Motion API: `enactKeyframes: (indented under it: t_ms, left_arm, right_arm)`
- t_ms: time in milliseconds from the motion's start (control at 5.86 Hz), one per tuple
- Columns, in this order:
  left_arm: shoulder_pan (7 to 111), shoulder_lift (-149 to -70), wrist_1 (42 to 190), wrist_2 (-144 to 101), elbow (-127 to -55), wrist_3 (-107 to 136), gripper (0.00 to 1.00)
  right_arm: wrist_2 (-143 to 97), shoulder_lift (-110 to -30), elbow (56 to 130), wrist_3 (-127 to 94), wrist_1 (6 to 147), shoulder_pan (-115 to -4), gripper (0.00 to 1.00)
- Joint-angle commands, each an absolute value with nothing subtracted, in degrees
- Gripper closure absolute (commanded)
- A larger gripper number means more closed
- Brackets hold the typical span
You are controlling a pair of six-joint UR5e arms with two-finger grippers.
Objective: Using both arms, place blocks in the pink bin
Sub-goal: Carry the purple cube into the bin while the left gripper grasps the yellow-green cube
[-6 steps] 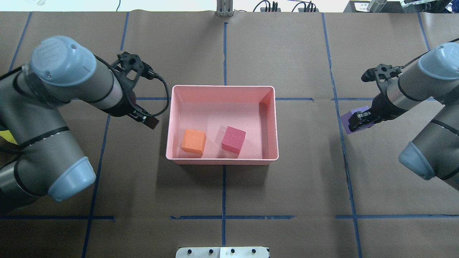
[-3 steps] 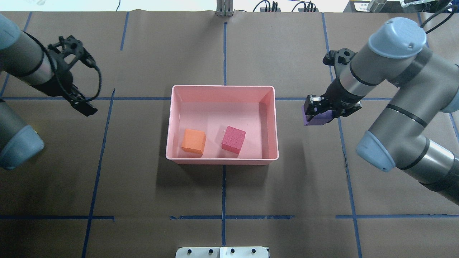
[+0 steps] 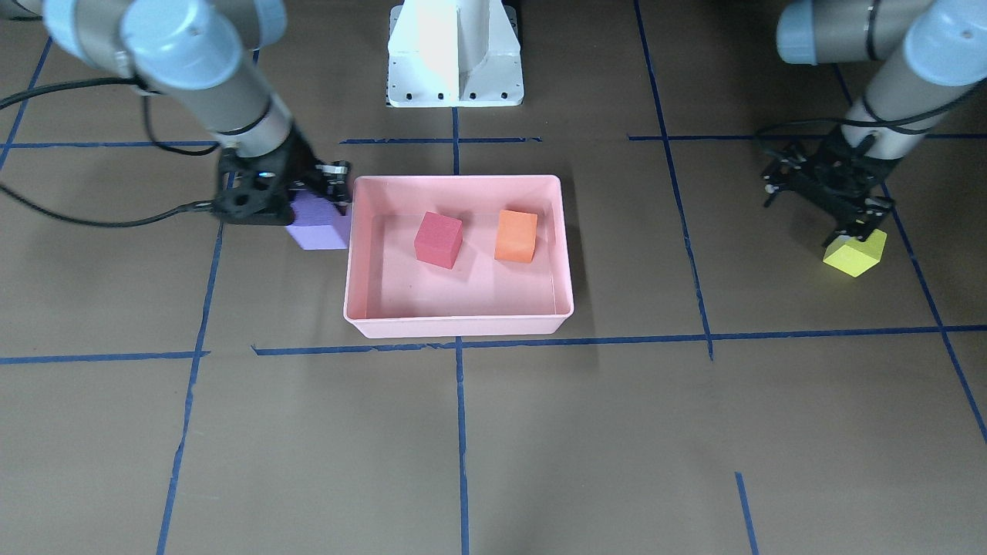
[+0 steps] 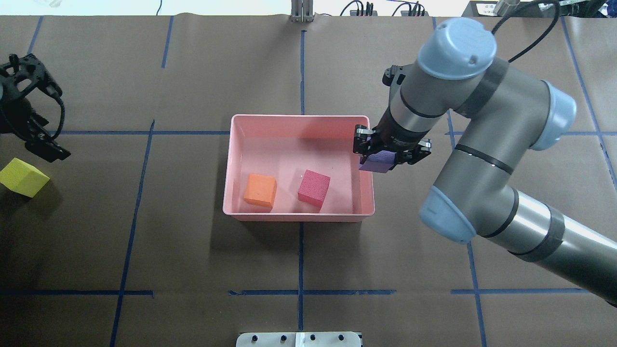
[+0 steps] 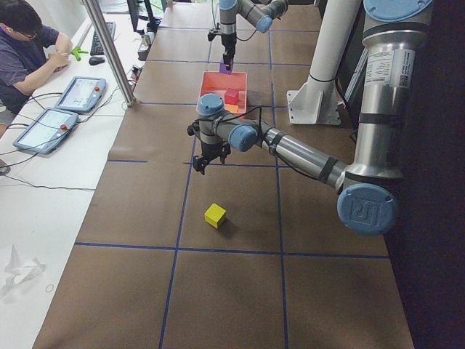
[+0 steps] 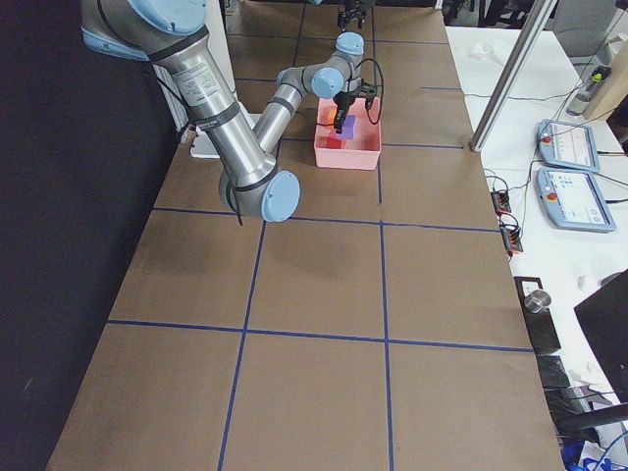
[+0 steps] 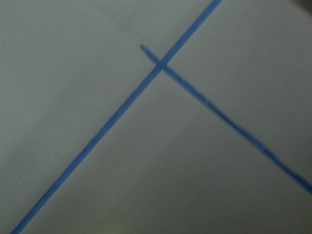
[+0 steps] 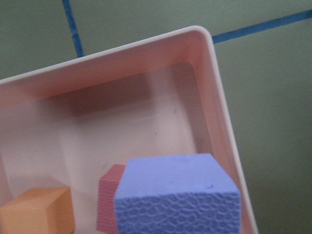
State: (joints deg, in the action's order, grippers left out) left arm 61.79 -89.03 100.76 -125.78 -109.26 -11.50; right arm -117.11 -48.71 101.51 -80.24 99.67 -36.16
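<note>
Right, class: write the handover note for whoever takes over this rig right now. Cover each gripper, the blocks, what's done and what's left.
Right gripper: still has the purple block, held at the right-hand rim of the pink bin, not yet released.
Left gripper: holds nothing, near the yellow-green block on the table; open or shut unclear.
Done: orange block and red block lie in the bin.
Left: drop the purple one in, then bin the yellow-green one.
</note>
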Motion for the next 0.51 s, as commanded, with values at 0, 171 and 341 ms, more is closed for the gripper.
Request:
enactKeyframes:
  t_ms: [0, 171, 341]
  left_arm:
    - [62.49, -83.86, 117.76, -126.04, -99.74, -11.78, 0.0]
    - [62.49, -83.15, 121.78, -126.04, -95.93, -8.3, 0.0]
    - [62.49, -81.58, 125.12, -126.04, -95.63, -1.82, 0.0]
  right_arm:
    - [-112.88, -44.3, 97.56, -83.5, 99.84, -33.93, 0.0]
    - [-112.94, -44.73, 97.65, -83.06, 99.84, -33.93, 0.0]
    - [-113.2, -45.26, 97.91, -82.97, 99.76, -33.93, 0.0]
